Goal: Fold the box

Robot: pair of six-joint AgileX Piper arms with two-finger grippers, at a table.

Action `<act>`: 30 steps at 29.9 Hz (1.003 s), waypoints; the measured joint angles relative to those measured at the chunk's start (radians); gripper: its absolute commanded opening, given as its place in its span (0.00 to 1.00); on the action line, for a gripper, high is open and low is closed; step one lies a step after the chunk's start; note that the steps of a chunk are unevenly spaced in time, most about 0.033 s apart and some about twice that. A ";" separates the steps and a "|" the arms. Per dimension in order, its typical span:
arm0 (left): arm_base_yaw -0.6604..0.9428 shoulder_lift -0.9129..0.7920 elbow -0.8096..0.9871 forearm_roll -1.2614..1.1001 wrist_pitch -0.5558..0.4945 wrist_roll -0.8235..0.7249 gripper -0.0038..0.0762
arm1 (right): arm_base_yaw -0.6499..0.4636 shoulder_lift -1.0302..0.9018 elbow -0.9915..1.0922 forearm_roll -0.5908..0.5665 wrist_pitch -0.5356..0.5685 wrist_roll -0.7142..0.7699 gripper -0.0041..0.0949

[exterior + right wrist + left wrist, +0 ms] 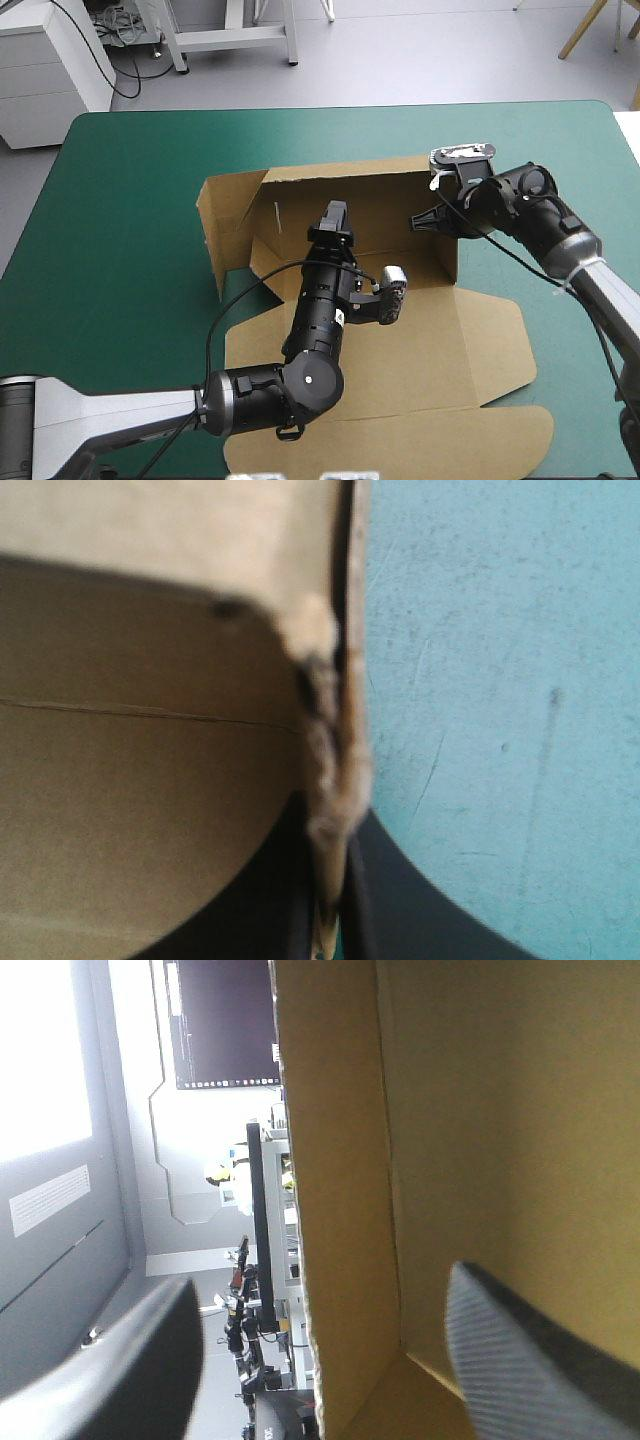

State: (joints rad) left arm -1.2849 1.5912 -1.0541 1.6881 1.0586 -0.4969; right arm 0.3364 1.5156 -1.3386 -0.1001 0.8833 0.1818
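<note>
1. Your desk (120, 200) has a teal-green cover, and the box sits around its middle, reaching to the near edge.
2. The box (470, 350) is brown board, only partly raised. Its far wall stands upright and its left wall leans outward. A short right wall is up at the far right corner. The lid lies flat on the desk toward the near edge, with its rounded flaps spread out.
3. Your left tool (335, 212) is inside the box, over the floor panel, and points at the far wall. In the left wrist view its fingers (530, 1360) stand wide apart and hold nothing. The top edge of the far wall runs ahead of the gap. One finger is on the side of the wall's inner face and the other on the open side past the edge. You cannot tell from these views whether either finger touches the board.
4. Your right tool (425, 218) is at the far right corner of the box. In the right wrist view its fingers (400, 900) are all but closed, pinching the worn edge of the board. The inside of the box lies on one side of the tool and bare cover on the other.
</note>
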 measured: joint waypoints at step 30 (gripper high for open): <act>0.888 -0.038 -0.724 -1.523 0.116 0.560 0.07 | -0.006 0.045 -0.062 0.000 0.058 0.000 0.03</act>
State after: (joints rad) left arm -0.3971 1.5536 -1.7780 0.1655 1.1747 0.0633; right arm 0.3300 1.5606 -1.4005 -0.1001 0.9413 0.1818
